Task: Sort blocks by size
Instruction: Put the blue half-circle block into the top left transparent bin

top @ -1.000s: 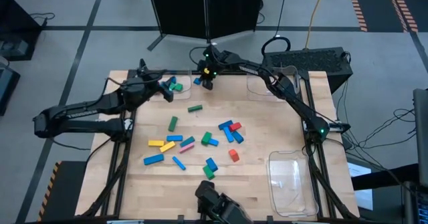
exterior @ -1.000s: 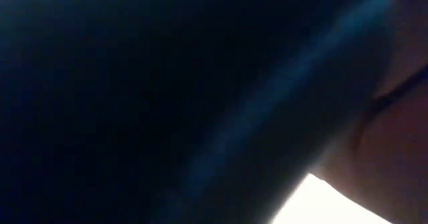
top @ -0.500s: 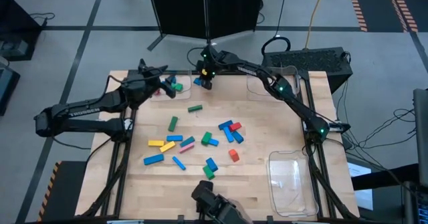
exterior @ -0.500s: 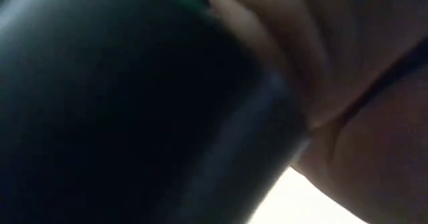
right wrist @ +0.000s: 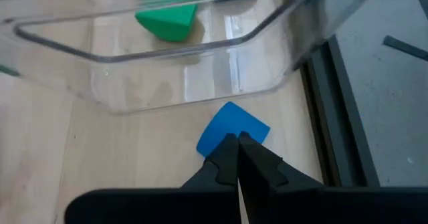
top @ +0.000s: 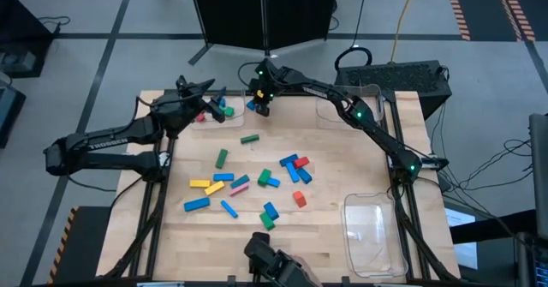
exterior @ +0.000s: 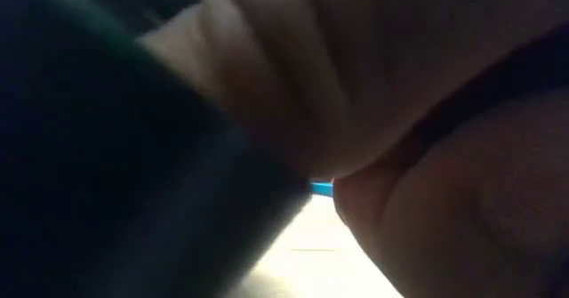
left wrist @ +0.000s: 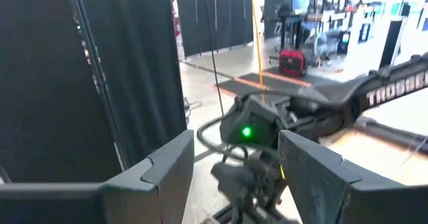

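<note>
A: Where are the blocks (top: 257, 182)?
B: Scattered mid-frame on the table (top: 342, 150); a few sit in a clear tray (top: 224, 109) at upper left.
A: The grippers?
B: Top centre, right gripper (top: 261, 109) pinched shut, empty, beside a blue block (right wrist: 233, 132). Left gripper (top: 208, 105) spread, empty, over the tray.

Light wood surface (top: 342, 163). Blocks (top: 257, 181) scattered mid-surface: blue, green, yellow, red, pink. Clear tray (top: 374, 233) at near right corner, second clear tray (top: 347, 105) at far right edge. Small blue block (right wrist: 233, 132) beside far-left tray (right wrist: 167, 63).
</note>
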Robot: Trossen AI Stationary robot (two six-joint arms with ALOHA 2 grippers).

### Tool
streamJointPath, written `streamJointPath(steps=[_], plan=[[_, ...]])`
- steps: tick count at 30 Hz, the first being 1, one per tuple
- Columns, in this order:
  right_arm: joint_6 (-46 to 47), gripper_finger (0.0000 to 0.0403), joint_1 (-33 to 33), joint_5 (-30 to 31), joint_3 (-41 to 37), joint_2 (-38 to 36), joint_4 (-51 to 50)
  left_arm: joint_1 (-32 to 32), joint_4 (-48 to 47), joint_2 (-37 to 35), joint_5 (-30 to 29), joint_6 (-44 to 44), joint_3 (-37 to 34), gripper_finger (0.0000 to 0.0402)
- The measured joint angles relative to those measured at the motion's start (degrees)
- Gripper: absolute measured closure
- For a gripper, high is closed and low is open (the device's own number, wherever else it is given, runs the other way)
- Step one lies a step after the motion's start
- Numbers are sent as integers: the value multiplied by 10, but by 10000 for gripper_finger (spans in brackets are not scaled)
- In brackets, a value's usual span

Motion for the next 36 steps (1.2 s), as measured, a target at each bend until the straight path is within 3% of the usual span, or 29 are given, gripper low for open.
streamJointPath(steps=[8,14,24,30,36], plan=[[-10,403,10,28,0,0,-16,0,38,0,0,1,0,183],[20,403,-2,63,-1,-4,-105,0,43,0,0,-4,0,183],[64,403,-17,51,-1,-59,-180,10,7,17,0,-12,0,183],[100,403,-26,47,-1,-125,-203,52,13,114,70,-37,7,183],[102,403,-37,77,-1,-215,-293,101,9,243,153,-52,71,187]])
